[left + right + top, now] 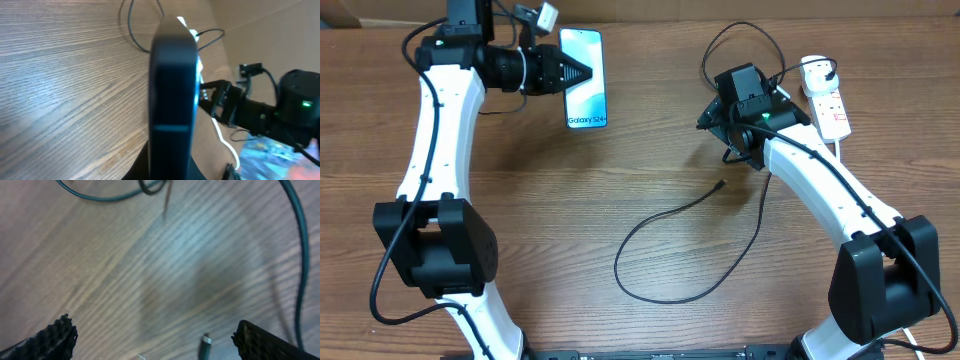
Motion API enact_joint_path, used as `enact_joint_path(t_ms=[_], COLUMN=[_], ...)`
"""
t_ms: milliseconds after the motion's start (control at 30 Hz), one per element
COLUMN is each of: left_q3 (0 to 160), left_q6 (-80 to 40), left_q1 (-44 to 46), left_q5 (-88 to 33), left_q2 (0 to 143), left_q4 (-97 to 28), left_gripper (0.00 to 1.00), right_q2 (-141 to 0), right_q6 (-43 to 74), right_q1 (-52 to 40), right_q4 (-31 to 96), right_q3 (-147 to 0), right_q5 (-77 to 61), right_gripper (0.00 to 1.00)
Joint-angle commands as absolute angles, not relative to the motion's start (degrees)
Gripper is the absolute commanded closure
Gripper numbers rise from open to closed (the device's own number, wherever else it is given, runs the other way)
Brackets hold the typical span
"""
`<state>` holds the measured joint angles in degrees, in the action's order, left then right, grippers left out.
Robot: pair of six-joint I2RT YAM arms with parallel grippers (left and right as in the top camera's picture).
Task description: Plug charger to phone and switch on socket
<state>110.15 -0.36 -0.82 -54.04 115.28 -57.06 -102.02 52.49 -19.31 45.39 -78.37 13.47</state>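
The phone (586, 95) shows its light screen reading "Galaxy S24+" at the back left of the table. My left gripper (578, 72) reaches in from the left and is shut on its left side. In the left wrist view the phone (172, 75) is a dark slab seen edge-on between the fingers. The charger cable (660, 225) loops over the table's middle, with its connector tip (721, 184) lying free. My right gripper (712, 120) is wide open above the table. The tip (205, 343) lies between its fingers (155, 335), untouched. The charger's black plug (818, 70) sits in the white socket (830, 108).
The socket's thick white cord (840, 148) runs down beside my right arm; it also shows in the left wrist view (224, 142). Thin black cable loops (740, 40) lie behind the right gripper. A small white piece (141, 356) lies at the right wrist view's bottom edge.
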Motion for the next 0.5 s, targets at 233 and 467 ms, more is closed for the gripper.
enact_joint_path(t_ms=[233, 467], left_q3=[110.7, 110.7], left_q6=[-10.5, -10.4], left_q1=[2.2, 4.6], left_q5=[-34.5, -32.3], left_q2=[112.2, 112.2], left_q4=[-56.7, -57.9], left_gripper=[0.96, 0.96], right_q2=[-102.9, -102.9], right_q6=[52.0, 52.2], right_q1=[-19.4, -19.4], right_q4=[47.6, 51.5], right_q3=[-76.5, -76.1], right_q5=[10.7, 10.9], right_gripper=[0.00, 0.12])
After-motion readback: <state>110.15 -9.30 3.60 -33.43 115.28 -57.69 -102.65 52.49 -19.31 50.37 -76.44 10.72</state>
